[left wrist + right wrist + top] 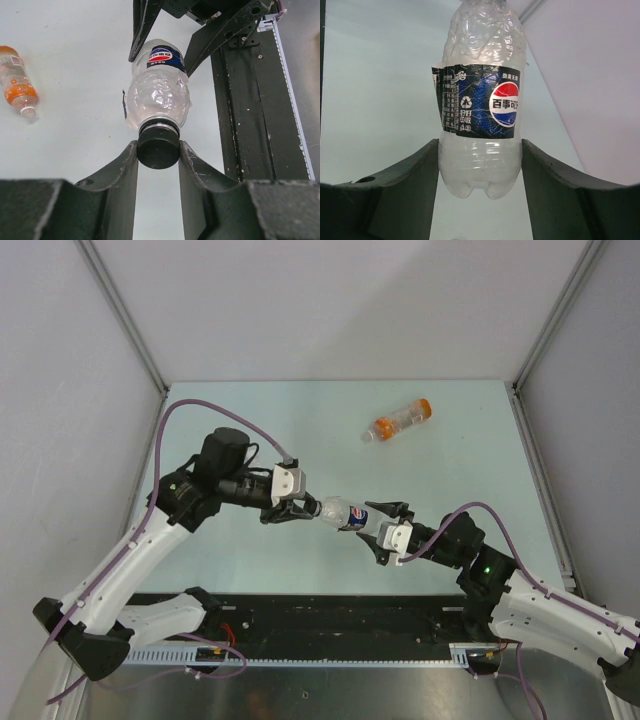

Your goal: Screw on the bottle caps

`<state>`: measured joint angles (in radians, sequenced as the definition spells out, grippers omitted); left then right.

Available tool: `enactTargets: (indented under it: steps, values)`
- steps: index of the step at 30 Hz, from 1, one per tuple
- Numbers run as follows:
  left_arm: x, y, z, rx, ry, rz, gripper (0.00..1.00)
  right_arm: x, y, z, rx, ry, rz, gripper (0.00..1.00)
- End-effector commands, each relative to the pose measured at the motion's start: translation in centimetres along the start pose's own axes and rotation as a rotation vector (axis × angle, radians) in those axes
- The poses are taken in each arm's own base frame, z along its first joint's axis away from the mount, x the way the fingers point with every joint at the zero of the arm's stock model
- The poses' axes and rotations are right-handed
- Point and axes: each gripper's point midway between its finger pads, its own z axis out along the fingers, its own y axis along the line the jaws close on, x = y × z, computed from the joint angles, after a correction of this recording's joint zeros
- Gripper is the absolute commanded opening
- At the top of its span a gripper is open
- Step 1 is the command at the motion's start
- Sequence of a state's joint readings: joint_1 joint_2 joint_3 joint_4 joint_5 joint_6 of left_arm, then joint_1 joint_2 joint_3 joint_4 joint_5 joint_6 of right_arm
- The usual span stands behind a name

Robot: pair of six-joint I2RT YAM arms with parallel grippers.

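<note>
The Pepsi-labelled bottle (350, 517) sits near the middle of the worktop (250, 420), held roughly level between the two arms with its neck pointing left and its base pointing right. The left end effector (158, 155) is pinching the black cap (157, 145). One finger presses each side of it, and the cap sits on the bottle's neck. From the left wrist view the cap looks square on the neck, but how far it is threaded cannot be told. The right end effector (480, 160) clamps the lower body of the same bottle, its fingers (420, 170) tight against the clear plastic just below the blue label. The bottle's walls look crumpled above the label.

The orange-tinted bottle (400, 420) lies on its side toward the far right of the worktop, well apart from both arms. It has no cap on the end pointing left and near.
</note>
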<state>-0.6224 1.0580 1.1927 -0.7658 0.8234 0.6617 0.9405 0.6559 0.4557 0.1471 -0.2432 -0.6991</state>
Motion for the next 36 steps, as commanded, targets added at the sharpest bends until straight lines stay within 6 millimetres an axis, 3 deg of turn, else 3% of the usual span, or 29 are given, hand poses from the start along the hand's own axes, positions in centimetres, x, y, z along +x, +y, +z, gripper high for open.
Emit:
enactTargets:
  steps: [1,6,21,27,32,36]
  values:
    - [-2.3,0.7,0.0,-0.016,-0.059,0.077,0.18,-8.3,-1.1,0.0,-0.014,-0.328,-0.090,0.00]
    - [-2.4,0.7,-0.3,-0.028,-0.060,0.097,0.21,-8.3,-1.3,-0.4,-0.006,-0.325,-0.094,0.00]
    - [-3.3,0.6,-0.6,-0.022,-0.081,0.144,0.51,-8.0,-0.8,-1.0,-0.031,-0.311,-0.084,0.00]
    - [-3.4,0.4,-0.6,-0.013,-0.089,0.145,0.57,-7.9,-0.7,-0.9,-0.038,-0.309,-0.084,0.00]
    - [-3.5,0.3,-0.7,-0.012,-0.092,0.154,0.66,-7.7,-0.8,-0.9,-0.033,-0.304,-0.079,0.00]
    - [-3.9,0.0,-0.9,-0.008,-0.105,0.168,0.82,-7.2,-1.0,-0.8,-0.024,-0.285,-0.069,0.00]
